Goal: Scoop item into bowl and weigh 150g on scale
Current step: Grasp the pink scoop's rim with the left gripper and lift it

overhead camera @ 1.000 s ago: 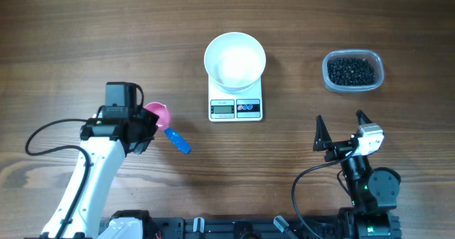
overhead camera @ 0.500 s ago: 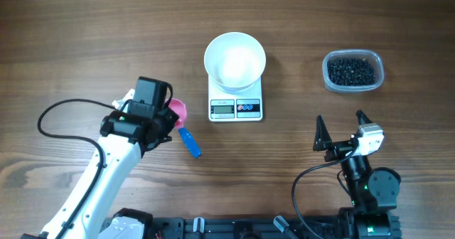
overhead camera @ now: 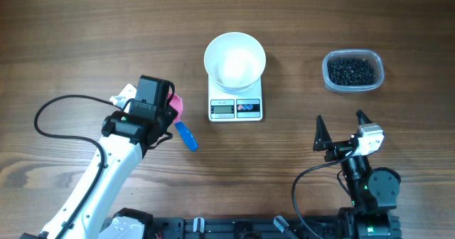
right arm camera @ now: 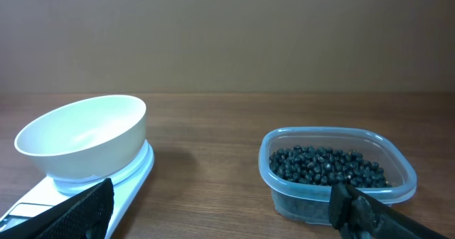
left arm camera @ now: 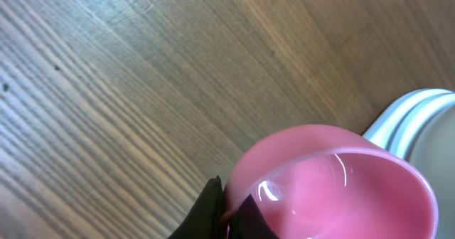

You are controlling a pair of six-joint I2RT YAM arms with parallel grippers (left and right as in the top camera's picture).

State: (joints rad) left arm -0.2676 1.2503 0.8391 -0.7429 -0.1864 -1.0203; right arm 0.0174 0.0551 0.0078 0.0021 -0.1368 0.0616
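A white bowl (overhead camera: 234,60) (right arm camera: 82,146) sits on the white scale (overhead camera: 235,109) (right arm camera: 135,175) at mid-table. The item, small black beads (overhead camera: 350,71) (right arm camera: 327,164), fills a clear plastic tub (overhead camera: 377,81) (right arm camera: 284,196) to the right. My left gripper (overhead camera: 168,113) (left arm camera: 229,200) is shut on the rim of a pink scoop (overhead camera: 175,105) (left arm camera: 334,182), whose blue handle (overhead camera: 186,135) points down-right. The scoop hangs just left of the scale, whose white edge (left arm camera: 416,111) shows beside it. My right gripper (overhead camera: 340,119) (right arm camera: 220,218) stands open and empty, well short of the tub.
The left arm's black cable (overhead camera: 53,111) loops over the table at the left. The arm bases (overhead camera: 249,228) line the front edge. Bare wood lies between the scale and the tub.
My left arm has carried the scoop to the right, close to the scale's left side, and the scoop has turned a little. The right arm has not moved.
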